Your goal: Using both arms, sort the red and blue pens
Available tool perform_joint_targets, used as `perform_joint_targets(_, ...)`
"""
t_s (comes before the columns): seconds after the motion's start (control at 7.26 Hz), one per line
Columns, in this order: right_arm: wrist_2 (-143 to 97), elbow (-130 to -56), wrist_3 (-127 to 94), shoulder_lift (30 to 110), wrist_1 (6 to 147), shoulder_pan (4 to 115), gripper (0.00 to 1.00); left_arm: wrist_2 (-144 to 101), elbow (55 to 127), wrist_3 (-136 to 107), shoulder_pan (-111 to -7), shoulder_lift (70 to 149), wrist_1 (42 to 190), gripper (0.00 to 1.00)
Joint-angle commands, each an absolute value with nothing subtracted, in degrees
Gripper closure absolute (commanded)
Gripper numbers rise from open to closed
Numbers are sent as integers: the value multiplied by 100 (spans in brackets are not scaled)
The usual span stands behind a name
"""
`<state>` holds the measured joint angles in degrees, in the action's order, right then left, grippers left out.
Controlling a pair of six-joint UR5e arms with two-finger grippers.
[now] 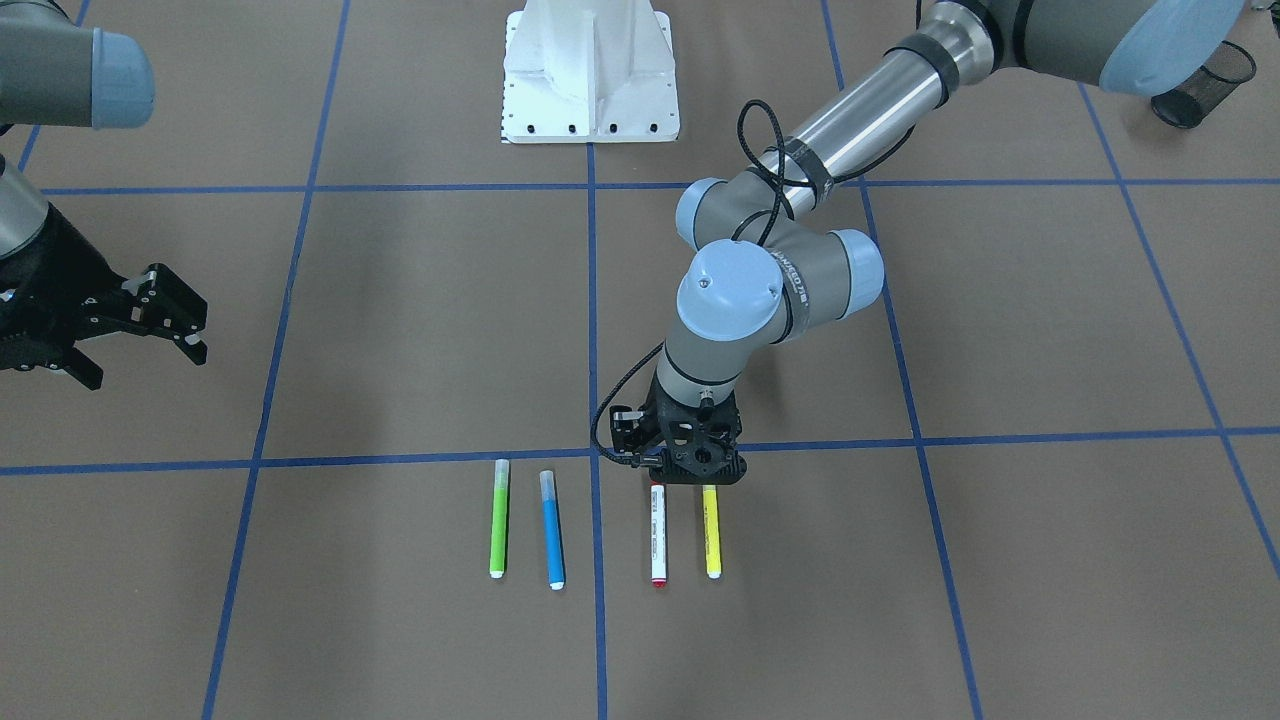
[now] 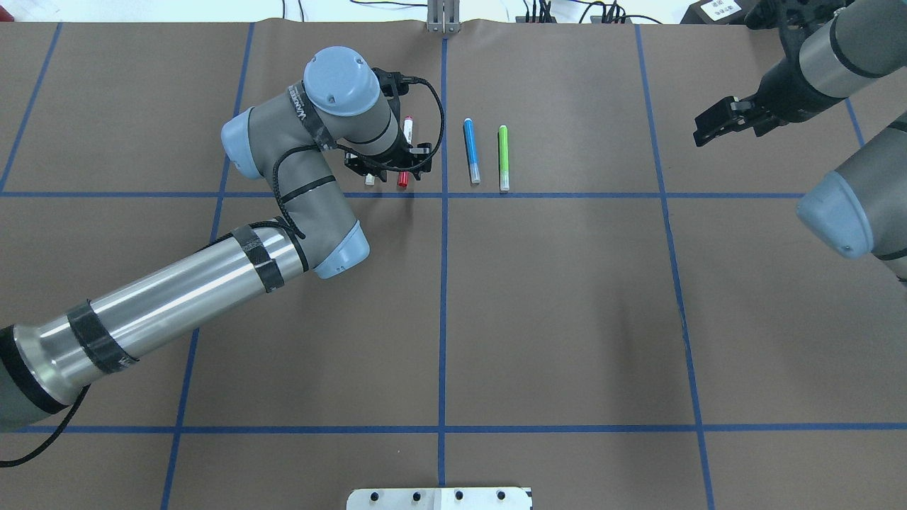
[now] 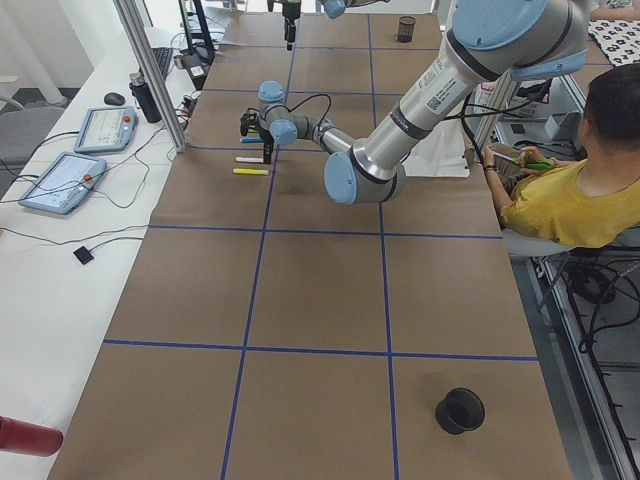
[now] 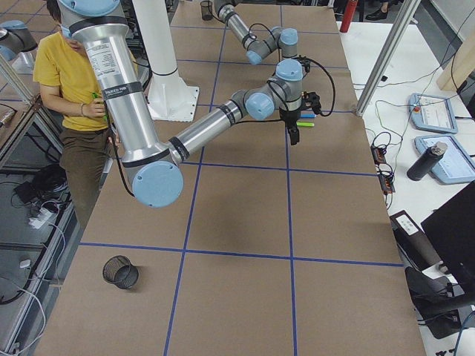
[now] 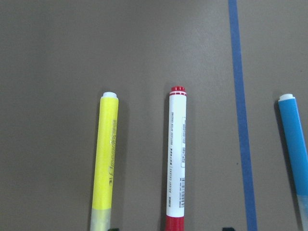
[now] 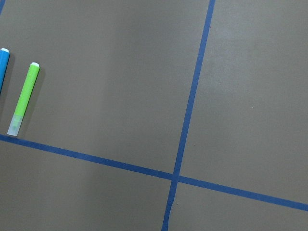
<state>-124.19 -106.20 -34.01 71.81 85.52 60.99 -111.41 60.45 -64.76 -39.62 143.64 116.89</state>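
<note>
Several pens lie side by side near the table's far edge. The red pen [image 1: 658,535] [image 5: 176,154] has a white printed barrel, and the blue pen [image 1: 552,530] [image 2: 471,151] lies across a blue tape line from it. My left gripper [image 1: 688,478] [image 2: 395,173] is over the red pen's cap end. It is open, with one fingertip [image 5: 113,228] on either side of the red cap. My right gripper [image 1: 165,320] [image 2: 723,120] hangs open far off to the side, holding nothing. Its wrist view catches the green pen and part of the blue pen [image 6: 4,67].
A yellow marker [image 1: 711,532] [image 5: 107,159] lies close beside the red pen and a green marker [image 1: 499,520] [image 6: 26,96] beside the blue one. Black mesh cups [image 1: 1200,85] [image 4: 120,272] stand near the table ends. The white pedestal [image 1: 590,70] is at the robot's side. A person [image 3: 560,195] sits nearby.
</note>
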Motion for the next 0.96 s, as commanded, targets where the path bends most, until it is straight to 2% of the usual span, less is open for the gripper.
perform_joint_targets(0.0,-12419,-10617,-3401,7181,8552,6091,0,-11101,5837,-6469,-3946,14484,11698,48)
perform_joint_targets(0.14,-12419,-10617,-3401,7181,8552,6082,0,-11101,5836,-6469,-3946,14484,11698,51)
perform_joint_targets(0.83,-12419,-10626,-3401,7181,8552,6073,0,-11101,5739,-6460,-3946,14484,11690,53)
